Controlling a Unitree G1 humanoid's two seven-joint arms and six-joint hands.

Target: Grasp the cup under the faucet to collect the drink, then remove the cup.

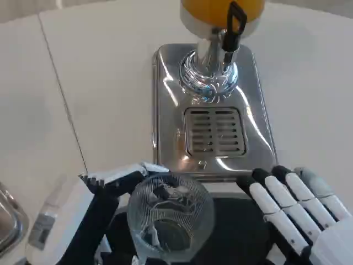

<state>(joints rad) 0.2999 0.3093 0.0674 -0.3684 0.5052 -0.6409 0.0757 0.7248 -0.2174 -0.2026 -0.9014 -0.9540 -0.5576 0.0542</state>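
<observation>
A clear ribbed glass cup (170, 215) is held in the air at the bottom centre, in front of the dispenser's chrome base (165, 105). My left hand (91, 212) grips it from the left, its fingers curling along the cup's rim and side. To the right of the cup my right hand (295, 212) lies flat with fingers straight and apart, holding nothing. The dispenser's black faucet lever (234, 25) sits at the top under the orange drink tank (220, 8). The slotted drip grate (215, 131) below the faucet is bare. The cup looks empty.
The chrome dispenser base takes up the middle of the white table (99, 72). A table seam (60, 88) runs diagonally on the left. A metal object's edge (8, 221) shows at the bottom left. A dark surface (237, 232) lies under the cup and hands.
</observation>
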